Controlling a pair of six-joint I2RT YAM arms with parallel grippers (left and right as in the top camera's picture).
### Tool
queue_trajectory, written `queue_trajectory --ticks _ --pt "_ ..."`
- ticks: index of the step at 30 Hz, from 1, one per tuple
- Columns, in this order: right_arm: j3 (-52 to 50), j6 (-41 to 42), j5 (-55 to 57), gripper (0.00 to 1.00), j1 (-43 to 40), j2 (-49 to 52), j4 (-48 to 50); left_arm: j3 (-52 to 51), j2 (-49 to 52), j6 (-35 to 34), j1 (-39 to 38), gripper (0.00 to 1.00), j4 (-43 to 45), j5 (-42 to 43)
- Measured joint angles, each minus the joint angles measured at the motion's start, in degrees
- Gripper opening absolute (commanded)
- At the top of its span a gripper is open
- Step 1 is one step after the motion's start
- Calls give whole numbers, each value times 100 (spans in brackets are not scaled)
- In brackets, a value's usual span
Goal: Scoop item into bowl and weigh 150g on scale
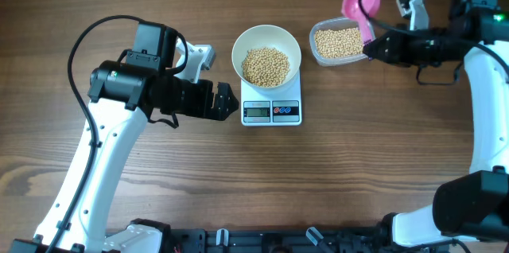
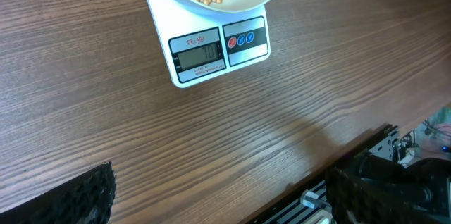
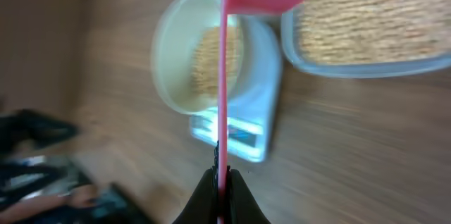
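- Right gripper (image 3: 223, 176) fingers, closest to the wrist camera, are pressed fully together on the thin handle of a pink scoop (image 1: 359, 1), which runs straight up from them.
- Its cup is at the far end, tilted on its side over the back edge of a clear plastic tub (image 1: 312, 36). No beans show inside it from above.
- Loose tan beans (image 1: 338, 42) fill that tub, which sits on the wooden table (image 1: 159, 173) just to the right of the scale.
- At the table's centre, a white bowl (image 1: 237, 50) stands on the small white scale (image 1: 271, 111), with a heap of beans (image 1: 265, 66) covering its bottom.
- Left gripper (image 1: 229, 102) hovers just left of the scale with its fingers spread wide, holding nothing.
- Digits on the scale's grey display are too small to read with confidence.
- Judging by the pose, the step in hand is setting the scoop down.
- To do it well, carry the scoop clear of the bowl, lower it to the table, and let go gently.
- Avoid touching the bowl rim, since any press would likely disturb the reading.
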Motion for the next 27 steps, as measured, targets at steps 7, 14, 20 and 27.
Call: queue_trajectory --ticks 7,14,20,27 --pt "0 -2 -1054 4 313 0 -479 0 0 -2 0 100 46 0" --pt "0 0 -1478 4 730 0 -654 0 0 -173 0 100 487 20" --pt "0 295 -1714 4 1217 0 -345 0 0 -1453 0 100 828 63" --pt "0 1163 -1781 4 1421 0 463 -11 0 -2529 0 100 2245 1290"
